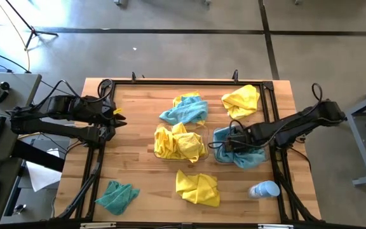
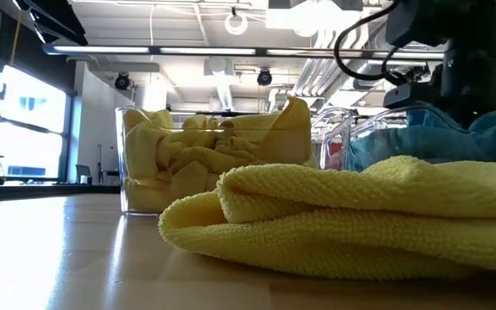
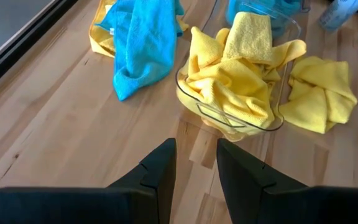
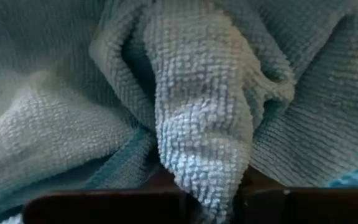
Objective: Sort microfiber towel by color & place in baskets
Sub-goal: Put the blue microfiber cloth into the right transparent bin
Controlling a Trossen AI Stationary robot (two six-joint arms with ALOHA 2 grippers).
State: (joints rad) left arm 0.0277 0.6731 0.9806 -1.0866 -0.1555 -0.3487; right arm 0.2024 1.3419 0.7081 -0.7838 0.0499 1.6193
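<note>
Wooden tabletop (image 1: 138,172): I read no labels anywhere. Right gripper (image 1: 234,141) pinches teal towel (image 4: 197,137) inside right basket (image 1: 216,152); left gripper (image 3: 196,171) hovers part-open, empty.

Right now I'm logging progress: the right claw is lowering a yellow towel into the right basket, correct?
Not quite: the towel is teal-blue, not yellow. The right wrist view shows it between the right claw fingers, and the high view places it over the right basket.

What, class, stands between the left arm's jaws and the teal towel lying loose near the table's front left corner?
Nothing visible does. The left gripper hangs over bare wood at the table's left edge, and only open tabletop separates it from the teal towel.
</note>
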